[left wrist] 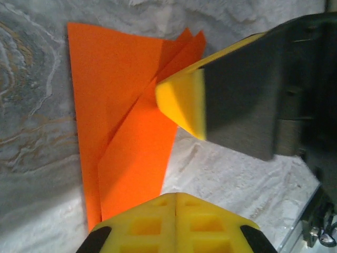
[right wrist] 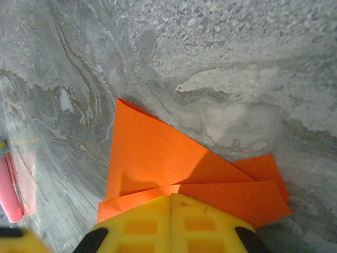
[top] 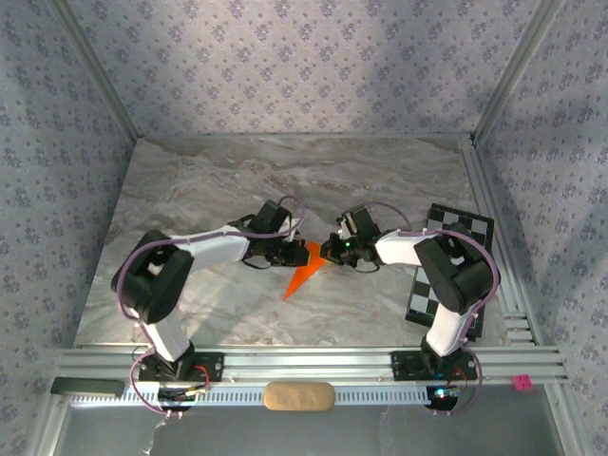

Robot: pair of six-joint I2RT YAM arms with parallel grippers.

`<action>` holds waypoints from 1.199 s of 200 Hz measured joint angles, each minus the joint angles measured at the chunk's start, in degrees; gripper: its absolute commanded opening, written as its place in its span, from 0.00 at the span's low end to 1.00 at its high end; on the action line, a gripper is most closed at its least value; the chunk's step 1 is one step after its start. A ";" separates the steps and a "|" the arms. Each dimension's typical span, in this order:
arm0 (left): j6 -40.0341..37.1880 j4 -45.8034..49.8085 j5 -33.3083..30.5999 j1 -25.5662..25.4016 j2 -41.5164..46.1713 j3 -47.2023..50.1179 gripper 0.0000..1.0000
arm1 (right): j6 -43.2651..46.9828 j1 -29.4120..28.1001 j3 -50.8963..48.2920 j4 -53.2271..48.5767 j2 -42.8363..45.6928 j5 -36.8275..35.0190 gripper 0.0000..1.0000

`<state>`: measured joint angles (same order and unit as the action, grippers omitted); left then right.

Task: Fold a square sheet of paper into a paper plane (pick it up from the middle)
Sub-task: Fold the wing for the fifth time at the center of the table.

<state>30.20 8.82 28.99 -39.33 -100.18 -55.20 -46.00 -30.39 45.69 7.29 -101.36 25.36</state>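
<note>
Marble-patterned grey covers the tabletop, with flowered walls on three sides. From above, the paper plane is a slim orange wedge near the middle of the tabletop, somewhat closer to the near edge, its sharp tip pointing toward the near-left corner. Its wide end lies between the left tool and the right tool. That view also takes in a black-and-white checkerboard card along the right edge. The wrist cameras add the folds. In the left wrist view the paper plane lies flat, with a long diagonal crease and layered flaps fanning at its far corner. The left tool is closed, its yellow fingers pressed seam to seam over the paper's near end, and the right tool touches down on the opposite edge. In the right wrist view the paper plane rises to a point, with two overlapping flaps spreading right, and a pink stick lies at the left. The right tool is likewise closed at the paper's near edge. Whether either pinches paper I cannot tell.
</note>
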 measured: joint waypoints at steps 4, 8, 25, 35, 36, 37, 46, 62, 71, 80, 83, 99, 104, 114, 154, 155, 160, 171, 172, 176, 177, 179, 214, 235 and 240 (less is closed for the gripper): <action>-0.22 0.15 0.13 -0.04 -0.74 -0.20 0.02 | 0.00 0.02 0.00 0.02 -0.02 0.07 0.03; -0.52 0.22 0.17 -0.04 -1.79 -0.44 0.01 | 0.00 0.07 0.02 0.04 -0.04 0.17 0.03; -1.27 0.63 0.17 -0.17 -5.44 -1.16 0.00 | 0.04 0.28 0.24 -0.02 -0.20 0.59 0.04; -1.31 0.37 1.42 -0.04 -6.23 -1.55 0.00 | 0.22 0.46 0.44 -0.11 -0.24 0.72 0.04; -1.31 0.39 1.40 -0.04 -6.23 -1.57 0.00 | 0.24 0.48 0.46 -0.17 -0.26 0.74 0.04; -1.29 0.37 1.25 -0.04 -6.23 -1.62 0.00 | 0.24 0.50 0.48 -0.17 -0.26 0.72 0.04; -1.27 0.28 1.22 -0.17 -6.29 -1.66 0.00 | 0.44 0.74 0.66 -0.52 -0.28 0.87 0.05; -1.07 -0.02 1.16 -0.20 -6.38 -1.62 0.00 | 0.70 1.09 0.76 -1.25 -0.09 1.11 0.06; -0.66 -0.35 1.11 -0.20 -6.38 -1.42 0.00 | 1.03 1.29 0.76 -1.97 0.33 0.92 0.06; -0.13 -1.11 1.22 -0.20 -6.32 -0.98 0.00 | 1.27 1.75 0.74 -2.64 1.09 0.57 0.07; 0.02 -1.42 1.25 -0.20 -6.29 -0.81 0.00 | 1.33 1.92 0.74 -2.73 1.38 0.44 0.07; 1.22 -2.78 1.20 -0.22 -5.88 0.13 0.00 | 1.88 2.71 0.74 -2.80 3.06 0.37 0.07; 1.79 -3.23 1.20 -0.26 -5.75 0.44 0.00 | 1.97 2.86 0.74 -2.71 3.52 0.44 0.08; 2.60 -3.93 1.01 -0.39 -5.57 0.85 0.00 | 2.10 2.93 0.74 -2.03 3.93 0.83 0.08; 5.68 -5.11 0.57 -1.14 -5.55 1.16 0.00 | 3.69 1.75 0.87 -1.77 1.99 2.51 0.08; 5.77 -5.14 0.55 -1.16 -5.55 1.16 0.00 | 3.78 1.75 0.87 -1.84 1.92 2.51 0.08; 6.01 -5.22 0.44 -1.20 -5.55 1.16 0.00 | 4.17 1.75 0.87 -2.23 1.53 2.56 0.08; 6.75 -5.31 0.17 -1.40 -5.55 1.16 0.00 | 4.98 2.58 0.85 -2.86 0.52 2.82 0.07; 6.82 -5.31 0.17 -1.42 -5.55 1.16 0.00 | 5.01 2.67 0.85 -2.89 0.46 2.82 0.07; 6.99 -5.42 0.15 -1.49 -5.55 1.16 0.00 | 5.22 3.23 0.85 -2.95 0.13 2.93 0.08; 7.04 -5.42 0.15 -1.51 -5.55 1.16 0.00 | 5.20 3.34 0.85 -2.93 0.04 3.02 0.08; 7.10 -5.53 0.09 -1.55 -5.55 1.16 0.00 | 5.31 3.69 0.85 -2.89 -0.11 3.58 0.08; 9.22 -7.04 -0.74 -2.21 -5.55 1.51 0.00 | 6.45 8.72 1.09 -2.89 -0.68 5.35 0.08; 10.58 -8.39 -1.22 -2.60 -5.51 1.99 0.00 | 6.64 10.49 2.23 -3.28 -1.36 5.05 0.08; 11.04 -8.76 -1.36 -2.71 -5.46 2.12 0.00 | 6.64 10.93 2.38 -3.28 -1.44 4.87 0.08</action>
<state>41.23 0.05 27.64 -42.04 -105.65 -53.08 -39.35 -19.46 48.07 4.01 -102.80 30.24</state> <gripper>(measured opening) 0.061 0.076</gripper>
